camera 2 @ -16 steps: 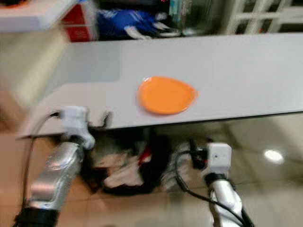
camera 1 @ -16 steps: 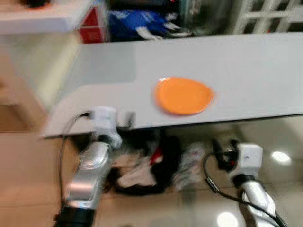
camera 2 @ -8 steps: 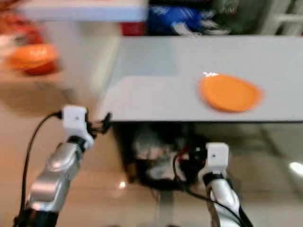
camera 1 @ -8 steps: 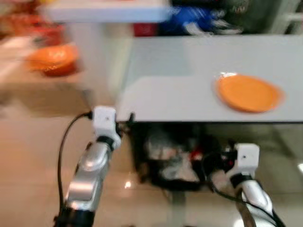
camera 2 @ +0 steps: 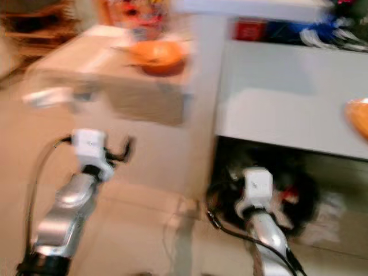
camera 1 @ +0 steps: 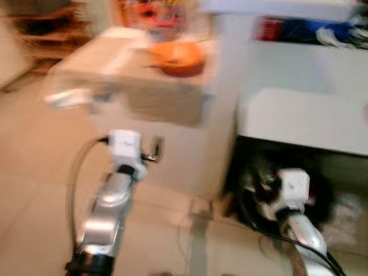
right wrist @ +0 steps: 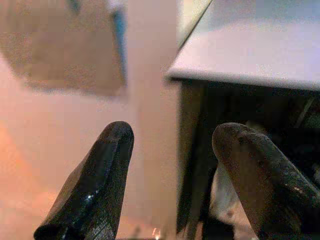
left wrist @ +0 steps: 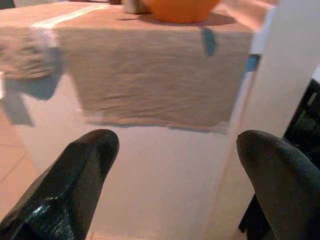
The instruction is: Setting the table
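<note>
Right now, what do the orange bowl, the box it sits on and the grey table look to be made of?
Orange bowl: probably plastic, judging by its even, saturated colour; blur leaves this open. Box: white body of unclear material, with a wrinkled brown cover, likely cloth, draped over the top. Grey table: smooth matte pale grey top, likely laminate or painted board, with a thin flat edge.

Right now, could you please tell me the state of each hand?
Left hand: open, holding nothing.
Right hand: open, holding nothing.
</note>
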Controlling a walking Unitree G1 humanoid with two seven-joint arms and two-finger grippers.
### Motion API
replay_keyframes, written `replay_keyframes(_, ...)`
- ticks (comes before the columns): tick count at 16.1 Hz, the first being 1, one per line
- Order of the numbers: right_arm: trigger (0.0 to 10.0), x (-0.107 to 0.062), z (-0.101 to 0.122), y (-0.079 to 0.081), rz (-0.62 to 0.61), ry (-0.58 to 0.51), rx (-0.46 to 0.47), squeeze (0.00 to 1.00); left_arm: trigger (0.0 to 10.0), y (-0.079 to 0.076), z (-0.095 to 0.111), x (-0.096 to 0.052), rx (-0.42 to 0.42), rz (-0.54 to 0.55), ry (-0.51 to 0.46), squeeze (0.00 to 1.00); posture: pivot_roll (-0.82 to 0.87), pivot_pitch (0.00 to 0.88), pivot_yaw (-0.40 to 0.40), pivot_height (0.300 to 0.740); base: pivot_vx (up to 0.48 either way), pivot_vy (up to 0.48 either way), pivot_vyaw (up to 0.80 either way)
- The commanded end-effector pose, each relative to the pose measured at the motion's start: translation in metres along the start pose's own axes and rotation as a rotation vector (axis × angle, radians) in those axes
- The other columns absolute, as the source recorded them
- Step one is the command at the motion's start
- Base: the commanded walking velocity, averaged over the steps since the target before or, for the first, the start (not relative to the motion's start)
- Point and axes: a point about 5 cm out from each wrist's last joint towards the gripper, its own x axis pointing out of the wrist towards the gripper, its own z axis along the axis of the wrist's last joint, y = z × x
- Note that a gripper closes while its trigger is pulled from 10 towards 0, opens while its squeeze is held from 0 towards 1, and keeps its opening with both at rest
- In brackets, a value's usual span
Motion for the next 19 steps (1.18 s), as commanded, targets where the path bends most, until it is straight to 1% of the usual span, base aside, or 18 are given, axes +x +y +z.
replay_keyframes(1, 10.0, 0.002, 0.005, 0.002, 0.000, -0.024, 0.008, 0.00, 10.0, 0.007, 0.006, 0.002, 0.025, 0.010, -0.016, 0.00, -0.02, 0.000, 0.021, 0.740, 0.000, 0.480, 0.00)
replay_keyframes(2, 10.0, 0.002, 0.005, 0.003, -0.002, -0.025, 0.009, 0.00, 10.0, 0.010, 0.008, 0.005, 0.035, 0.017, -0.019, 0.00, -0.02, 0.000, 0.020, 0.740, 0.000, 0.480, 0.00)
replay_keyframes(3, 10.0, 0.001, 0.005, 0.003, -0.007, -0.026, 0.006, 0.00, 10.0, 0.013, 0.009, 0.008, 0.048, 0.027, -0.022, 0.00, -0.02, 0.000, 0.020, 0.740, 0.000, 0.000, 0.00)
replay_keyframes(4, 10.0, 0.001, 0.009, 0.002, -0.017, -0.054, -0.037, 0.00, 10.0, 0.014, 0.010, 0.009, 0.053, 0.026, -0.024, 0.00, -0.02, 0.000, 0.021, 0.740, 0.000, 0.000, 0.00)
replay_keyframes(5, 10.0, -0.001, 0.024, -0.002, -0.061, -0.149, -0.093, 0.00, 10.0, 0.013, 0.010, 0.009, 0.055, 0.019, -0.029, 0.00, -0.02, 0.000, 0.023, 0.740, 0.000, 0.000, 0.00)
replay_keyframes(6, 10.0, 0.000, 0.032, -0.004, -0.083, -0.182, -0.109, 0.00, 10.0, 0.013, 0.010, 0.008, 0.055, 0.017, -0.032, 0.00, -0.03, 0.000, 0.025, 0.740, 0.000, 0.000, 0.00)
replay_keyframes(7, 10.0, -0.001, 0.035, -0.007, -0.106, -0.192, -0.109, 0.00, 10.0, 0.013, 0.011, 0.007, 0.051, 0.018, -0.042, 0.00, -0.03, 0.000, 0.024, 0.740, 0.000, 0.000, 0.00)
replay_keyframes(8, 10.0, -0.005, 0.040, -0.013, -0.165, -0.210, -0.084, 0.00, 10.0, 0.015, 0.013, 0.006, 0.039, 0.020, -0.061, 0.00, -0.03, 0.000, 0.023, 0.740, 0.000, 0.000, 0.00)
replay_keyframes(9, 10.0, -0.007, 0.041, -0.015, -0.185, -0.213, -0.074, 0.00, 10.0, 0.016, 0.015, 0.006, 0.036, 0.024, -0.070, 0.00, -0.03, 0.000, 0.024, 0.740, 0.000, 0.000, 0.00)
replay_keyframes(10, 10.0, -0.012, 0.048, -0.020, -0.241, -0.247, -0.049, 0.00, 10.0, 0.019, 0.020, 0.005, 0.032, 0.026, -0.104, 0.00, -0.03, 0.000, 0.026, 0.740, 0.000, 0.000, 0.00)
replay_keyframes(11, 10.0, -0.013, 0.050, -0.021, -0.262, -0.255, -0.036, 0.00, 10.0, 0.019, 0.020, 0.006, 0.036, 0.023, -0.110, 0.00, -0.03, 0.000, 0.026, 0.740, 0.000, 0.000, 0.00)
replay_keyframes(12, 10.0, -0.012, 0.046, -0.027, -0.312, -0.231, 0.014, 0.00, 10.0, 0.018, 0.021, 0.007, 0.025, 0.014, -0.118, 0.00, -0.03, 0.000, 0.031, 0.740, 0.000, 0.000, 0.00)
replay_keyframes(14, 10.0, -0.012, 0.040, -0.030, -0.334, -0.205, 0.032, 0.00, 10.0, 0.015, 0.023, 0.008, 0.032, -0.011, -0.129, 0.00, -0.03, 0.000, 0.032, 0.740, 0.000, 0.000, 0.00)
replay_keyframes(15, 10.0, -0.011, 0.040, -0.028, -0.320, -0.206, 0.008, 0.00, 10.0, 0.013, 0.027, 0.008, 0.021, -0.031, -0.154, 0.00, -0.04, 0.000, 0.033, 0.740, 0.000, 0.000, 0.00)
replay_keyframes(16, 10.0, -0.010, 0.041, -0.025, -0.305, -0.211, -0.017, 0.00, 10.0, 0.013, 0.030, 0.008, 0.042, -0.037, -0.168, 0.00, -0.04, 0.000, 0.033, 0.740, 0.461, 0.000, 0.00)
replay_keyframes(19, 10.0, -0.007, 0.042, -0.020, -0.271, -0.216, -0.056, 0.00, 10.0, 0.009, 0.037, 0.009, 0.052, -0.048, -0.207, 0.00, -0.03, 0.000, 0.031, 0.740, 0.459, 0.000, 0.00)
